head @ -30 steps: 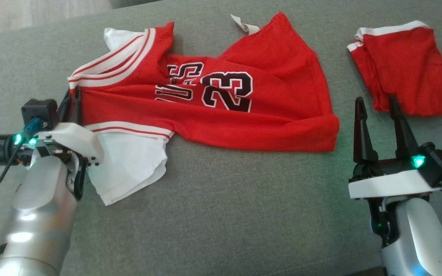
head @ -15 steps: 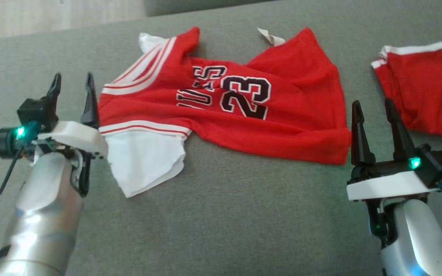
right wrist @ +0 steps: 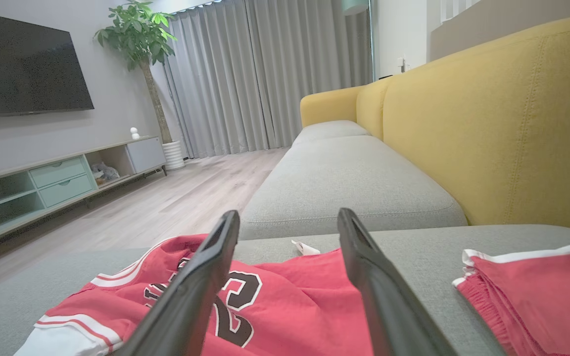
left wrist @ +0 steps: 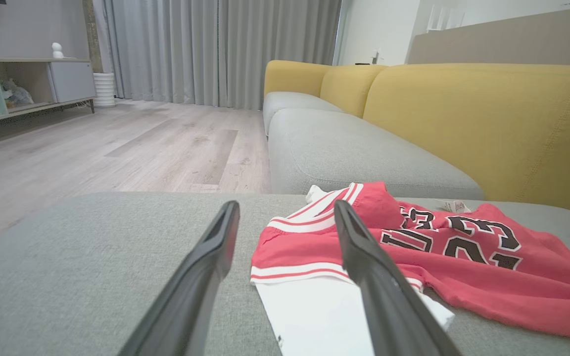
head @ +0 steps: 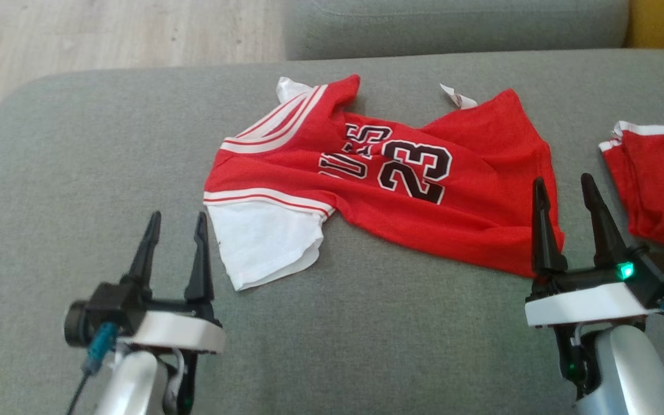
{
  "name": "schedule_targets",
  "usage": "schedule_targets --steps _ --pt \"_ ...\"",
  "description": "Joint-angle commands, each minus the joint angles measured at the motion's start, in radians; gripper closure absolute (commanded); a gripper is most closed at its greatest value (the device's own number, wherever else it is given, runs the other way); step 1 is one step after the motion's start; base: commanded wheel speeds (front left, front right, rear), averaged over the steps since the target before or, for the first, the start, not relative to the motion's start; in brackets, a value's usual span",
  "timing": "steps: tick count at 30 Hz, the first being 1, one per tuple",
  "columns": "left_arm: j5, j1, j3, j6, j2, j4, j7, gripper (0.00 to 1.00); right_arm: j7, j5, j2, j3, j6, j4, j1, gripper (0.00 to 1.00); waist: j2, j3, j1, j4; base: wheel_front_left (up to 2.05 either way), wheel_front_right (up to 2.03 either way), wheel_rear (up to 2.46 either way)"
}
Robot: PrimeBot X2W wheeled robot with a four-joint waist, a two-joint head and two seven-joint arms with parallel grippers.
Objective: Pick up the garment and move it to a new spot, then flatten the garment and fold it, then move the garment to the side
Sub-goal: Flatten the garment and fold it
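Head view.

INSPECTOR: Location of the garment?

ASSISTANT: The red jersey (head: 401, 190) lies on the grey sofa seat (head: 78, 173), around the middle of the cushion. It is rumpled, not flat. The number 23 faces up, and a white panel sticks out at its near left corner. A white tag (head: 456, 97) shows at its far edge.

INSPECTOR: Left gripper?

ASSISTANT: The left gripper (head: 176, 216) sits low at the near left, fingers pointing away from the robot. Its jaws stand wide with nothing between them. It is just beside the white panel and apart from it. In the left wrist view one finger crosses in front of the striped armhole, with mostly jersey and some bare cushion showing between the two fingers.

INSPECTOR: Right gripper?

ASSISTANT: The right gripper (head: 562, 178) is at the near right, jaws wide and empty. Its inner finger overlaps the jersey's near right corner. Whether it touches the cloth, I cannot tell. In the right wrist view the jersey lies under and between the fingers.

INSPECTOR: Other items on the seat?

ASSISTANT: A pair of red shorts (head: 660, 184) with white trim lies to the right of the jersey, apart from it, partly cut off by the frame edge.

INSPECTOR: Surroundings?

ASSISTANT: A yellow backrest (left wrist: 488, 123) runs behind the seat. Pale wood floor (head: 107, 34) lies beyond the cushion's far left edge.
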Motion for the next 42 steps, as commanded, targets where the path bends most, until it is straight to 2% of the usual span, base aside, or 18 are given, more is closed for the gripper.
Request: schedule_targets --steps 1,11,21,30,42 --pt "0.004 -0.028 0.029 0.009 0.001 -0.049 -0.006 0.0 -0.011 -0.005 -0.003 0.023 0.002 -0.028 -0.015 0.0 -0.0001 -0.01 0.0002 0.011 0.0 0.0 0.0" --pt "0.025 0.019 0.023 0.01 -0.03 -0.056 -0.006 0.0 -0.011 -0.003 -0.003 0.032 0.002 -0.019 -0.002 0.0 -0.0001 -0.016 0.0002 0.008 0.0 0.0 0.0" --pt "0.025 0.017 -0.026 0.015 -0.03 0.104 0.141 0.0 -0.011 0.0 -0.003 0.042 0.002 -0.023 -0.001 0.0 -0.0001 0.001 0.0002 -0.013 0.0 0.0 0.0" --pt "0.014 -0.015 -0.036 0.003 -0.02 0.176 0.177 0.0 -0.011 0.005 -0.003 0.054 0.002 -0.023 -0.014 0.0 -0.0001 0.025 0.0002 -0.035 0.0 0.0 0.0" --pt "0.012 -0.09 -0.031 0.033 0.005 0.293 0.246 0.0 -0.011 0.007 -0.003 0.046 0.002 -0.033 -0.039 0.0 -0.0001 0.076 0.0002 -0.091 0.0 0.0 0.0"
